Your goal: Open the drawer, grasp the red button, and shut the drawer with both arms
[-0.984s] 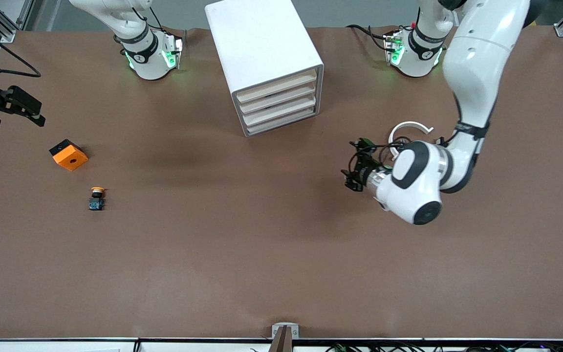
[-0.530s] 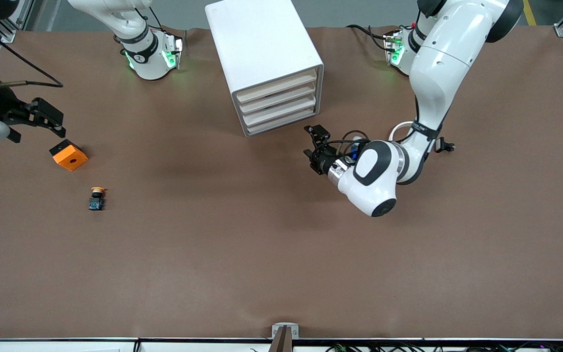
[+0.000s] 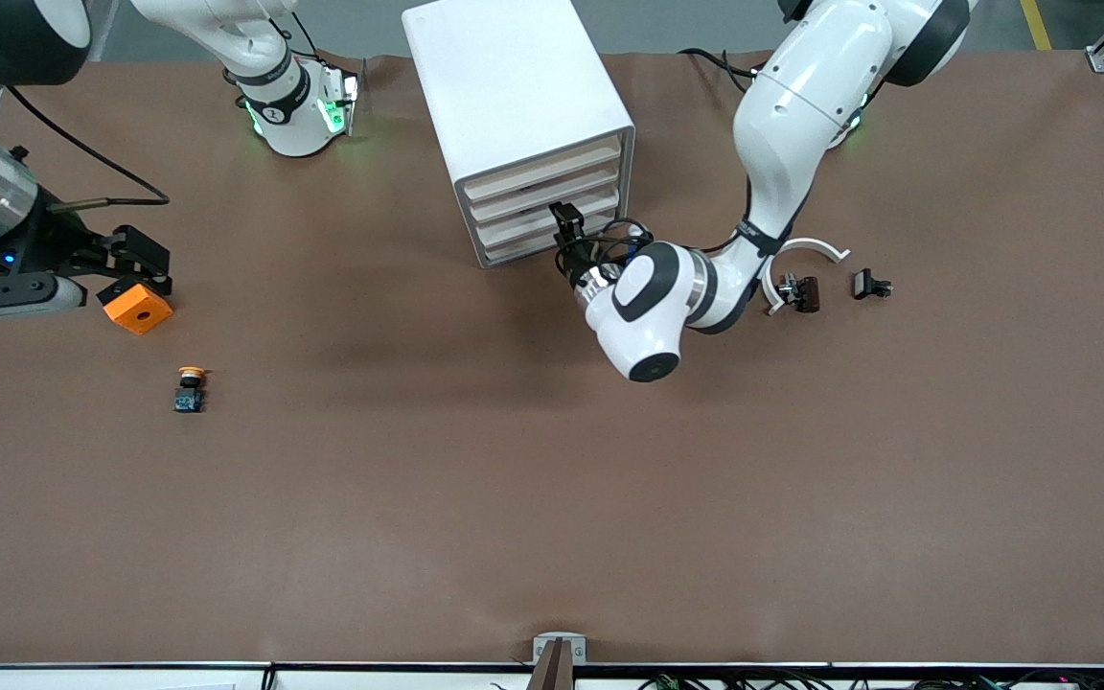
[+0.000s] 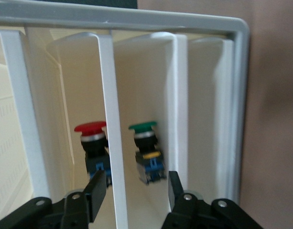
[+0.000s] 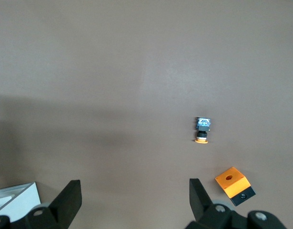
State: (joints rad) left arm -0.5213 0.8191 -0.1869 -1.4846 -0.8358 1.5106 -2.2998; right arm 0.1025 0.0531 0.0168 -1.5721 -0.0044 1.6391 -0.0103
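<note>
The white cabinet [image 3: 514, 86] has its stacked drawers pushed in. My left gripper [image 3: 566, 225] is at the cream front of a lower drawer [image 3: 538, 222]. In the left wrist view its fingers [image 4: 96, 188] stand apart, open, one on each side of a drawer's front edge [image 4: 110, 143] and gripping nothing. The red-capped button [image 4: 91, 140] lies on its side inside one drawer. My right gripper [image 3: 145, 261] hovers open and empty by the orange cube, toward the right arm's end of the table, and the right wrist view shows it [image 5: 134, 195] over bare mat.
A green-capped button [image 4: 146, 148] lies in the drawer next to the red one. An orange cube [image 3: 135, 309] and a yellow-capped button [image 3: 190, 388] lie on the brown mat. Toward the left arm's end lie a white ring piece [image 3: 801, 254] and small black parts [image 3: 798, 290].
The left arm swung across the table to the cabinet's drawer fronts, and its fingers narrowed. The right arm came in from the table's end to beside the orange cube.
</note>
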